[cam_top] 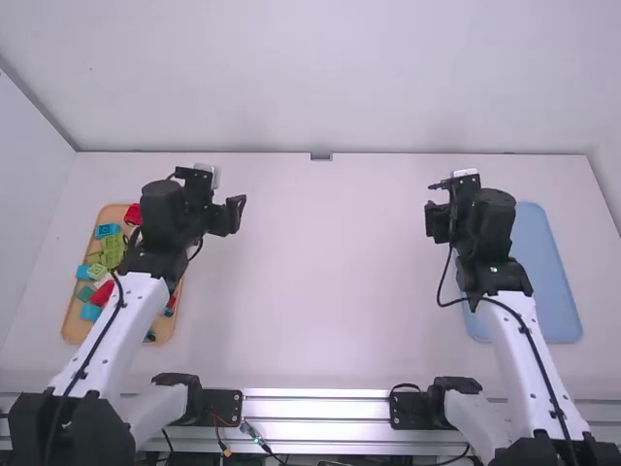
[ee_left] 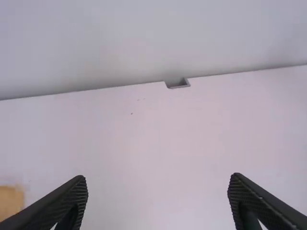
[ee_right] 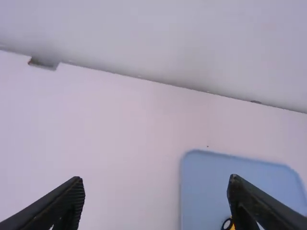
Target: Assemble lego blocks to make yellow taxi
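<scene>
My left gripper [cam_top: 231, 216] is held above the table just right of an orange-tan tray [cam_top: 161, 330] with lego blocks, among them a green block [cam_top: 113, 249], a red block [cam_top: 102, 293] and a blue block [cam_top: 90, 312]. The arm covers part of that tray. In the left wrist view the left gripper [ee_left: 157, 201] stands open, nothing between its fingers. My right gripper [cam_top: 437, 222] is above the table, left of a light blue tray [cam_top: 548, 282]. The right wrist view has the right gripper [ee_right: 156, 201] open and empty, with a yellow piece [ee_right: 232, 226] and a black ring-shaped part [ee_right: 227, 224] on the blue tray.
Bare white table [cam_top: 330, 282] stretches between the two arms. A wall [cam_top: 320, 78] rises behind the table's far edge, with a small dark notch [cam_top: 321, 156] at the middle. Metal rails [cam_top: 315, 408] and cables run along the near edge.
</scene>
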Controlling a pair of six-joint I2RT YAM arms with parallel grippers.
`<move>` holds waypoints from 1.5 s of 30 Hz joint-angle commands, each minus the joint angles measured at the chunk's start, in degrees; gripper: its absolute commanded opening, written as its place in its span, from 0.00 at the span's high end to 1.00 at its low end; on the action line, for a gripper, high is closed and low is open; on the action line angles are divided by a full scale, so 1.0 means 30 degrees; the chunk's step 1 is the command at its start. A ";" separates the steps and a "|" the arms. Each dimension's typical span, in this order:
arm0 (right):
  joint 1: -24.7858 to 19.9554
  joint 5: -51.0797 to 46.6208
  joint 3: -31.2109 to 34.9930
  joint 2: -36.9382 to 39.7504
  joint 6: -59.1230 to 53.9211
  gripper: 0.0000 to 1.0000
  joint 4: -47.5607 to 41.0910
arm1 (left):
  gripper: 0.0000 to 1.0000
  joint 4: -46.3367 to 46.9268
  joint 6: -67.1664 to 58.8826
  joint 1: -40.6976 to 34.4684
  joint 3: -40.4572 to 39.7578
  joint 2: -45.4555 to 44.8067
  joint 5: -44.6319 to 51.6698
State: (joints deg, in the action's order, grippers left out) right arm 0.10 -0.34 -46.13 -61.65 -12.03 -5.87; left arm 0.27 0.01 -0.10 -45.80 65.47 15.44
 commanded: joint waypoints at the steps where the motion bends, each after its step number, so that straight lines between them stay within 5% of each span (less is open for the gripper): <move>1: -0.0033 0.0113 0.0915 0.1162 0.1687 0.28 0.0674 | 0.27 -0.0091 -0.0004 0.0033 0.0851 -0.1230 -0.1507; 10: -0.0033 0.0113 0.4657 0.4905 0.4011 0.48 0.1956 | 0.46 -0.0091 -0.0004 0.0033 0.4515 -0.4894 -0.5147; 33: -0.0033 0.0113 1.4107 1.4355 0.4011 0.97 0.1956 | 0.97 -0.0091 -0.0004 0.0033 1.4170 -1.4549 -0.5147; 45: -0.0033 0.0113 1.5376 1.7787 0.4011 1.00 0.1956 | 1.00 -0.0091 -0.0004 0.0033 1.5267 -1.8217 -0.5147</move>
State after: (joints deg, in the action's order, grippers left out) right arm 0.10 -0.03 -0.67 -10.04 -0.21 0.30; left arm -0.27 -0.01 -0.12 -0.56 12.69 0.14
